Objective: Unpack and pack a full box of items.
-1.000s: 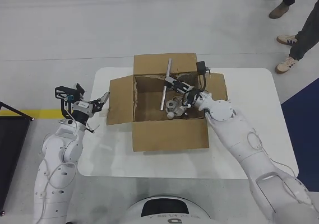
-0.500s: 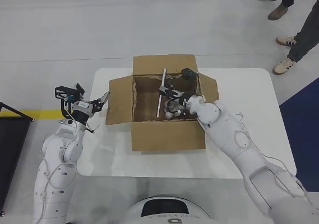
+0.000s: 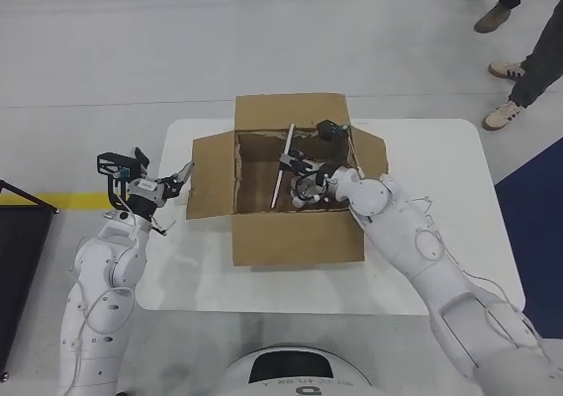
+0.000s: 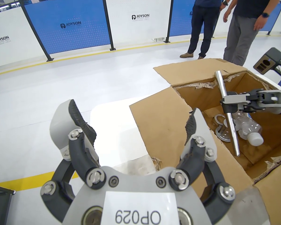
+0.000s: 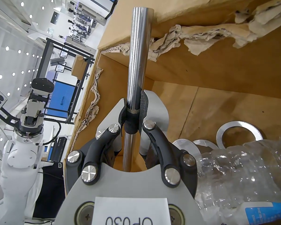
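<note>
- Two pincers logged. The left gripper (image 3: 180, 179), fingers spread wide and empty, hangs over the white rectangular table (image 3: 439, 198) at 9 o'clock of the open brown cardboard box (image 3: 296, 243), just beside its left flap.
- Long shiny steel rod (image 3: 282, 170) stands tilted inside the box, running roughly 12 to 6 o'clock.
- The right gripper (image 3: 288, 158) pinches the rod mid-length.
- Clear crumpled plastic bottle (image 5: 236, 165) and flat metal rings (image 5: 236, 129) lie on the box floor, at 3 o'clock of the rod.

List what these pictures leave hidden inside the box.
- Number of metal rings: partly under the bottle in both wrist views; too small in top view.
- Lower end of the rod: behind the right end effector, right wrist view.
- Part of the box floor: behind its wall, left wrist view.
</note>
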`<action>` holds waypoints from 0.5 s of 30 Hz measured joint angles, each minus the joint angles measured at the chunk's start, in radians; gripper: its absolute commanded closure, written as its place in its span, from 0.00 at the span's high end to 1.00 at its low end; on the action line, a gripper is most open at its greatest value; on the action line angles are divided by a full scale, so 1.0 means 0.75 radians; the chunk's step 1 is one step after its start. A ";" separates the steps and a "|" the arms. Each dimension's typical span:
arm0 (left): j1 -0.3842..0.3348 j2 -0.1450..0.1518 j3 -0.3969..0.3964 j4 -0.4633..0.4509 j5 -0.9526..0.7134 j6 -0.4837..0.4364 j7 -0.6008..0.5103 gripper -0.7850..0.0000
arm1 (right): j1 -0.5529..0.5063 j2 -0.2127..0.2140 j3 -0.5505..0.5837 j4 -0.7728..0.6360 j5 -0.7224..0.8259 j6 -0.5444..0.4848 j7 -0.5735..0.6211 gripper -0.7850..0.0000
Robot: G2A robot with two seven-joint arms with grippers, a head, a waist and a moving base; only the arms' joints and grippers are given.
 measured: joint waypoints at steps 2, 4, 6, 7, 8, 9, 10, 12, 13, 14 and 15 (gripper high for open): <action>0.000 0.000 0.000 0.000 0.000 0.000 0.000 1.00 | -0.013 0.008 0.019 -0.027 -0.007 0.002 0.014 0.20; 0.000 0.000 0.000 0.000 0.000 0.000 0.000 1.00 | -0.029 0.016 0.037 -0.056 -0.019 0.010 0.026 0.24; 0.000 0.000 0.000 0.000 0.000 0.000 0.000 1.00 | -0.041 0.023 0.050 -0.080 -0.034 0.021 0.038 0.29; 0.000 0.000 0.000 0.000 0.000 0.000 0.000 1.00 | -0.049 0.027 0.058 -0.097 -0.047 0.030 0.047 0.35; 0.000 0.000 0.000 0.000 0.000 0.000 0.000 1.00 | -0.056 0.031 0.063 -0.110 -0.057 0.036 0.052 0.39; 0.000 0.000 0.000 0.000 0.000 0.000 0.000 1.00 | -0.065 0.034 0.069 -0.125 -0.066 0.041 0.056 0.40; 0.000 0.000 0.000 0.000 0.000 0.000 0.000 1.00 | -0.079 0.039 0.078 -0.150 -0.074 0.043 0.061 0.40; 0.000 0.000 0.000 0.000 0.000 0.000 0.000 1.00 | -0.104 0.047 0.097 -0.200 -0.077 0.036 0.069 0.42; 0.000 0.000 0.000 0.000 0.000 0.000 0.000 1.00 | -0.126 0.055 0.117 -0.242 -0.069 0.022 0.074 0.43; 0.000 0.000 0.000 0.000 0.000 0.000 0.000 1.00 | -0.145 0.061 0.135 -0.277 -0.060 0.009 0.077 0.44; 0.000 0.000 0.000 0.000 0.000 0.000 0.000 1.00 | -0.165 0.068 0.157 -0.314 -0.050 -0.004 0.081 0.45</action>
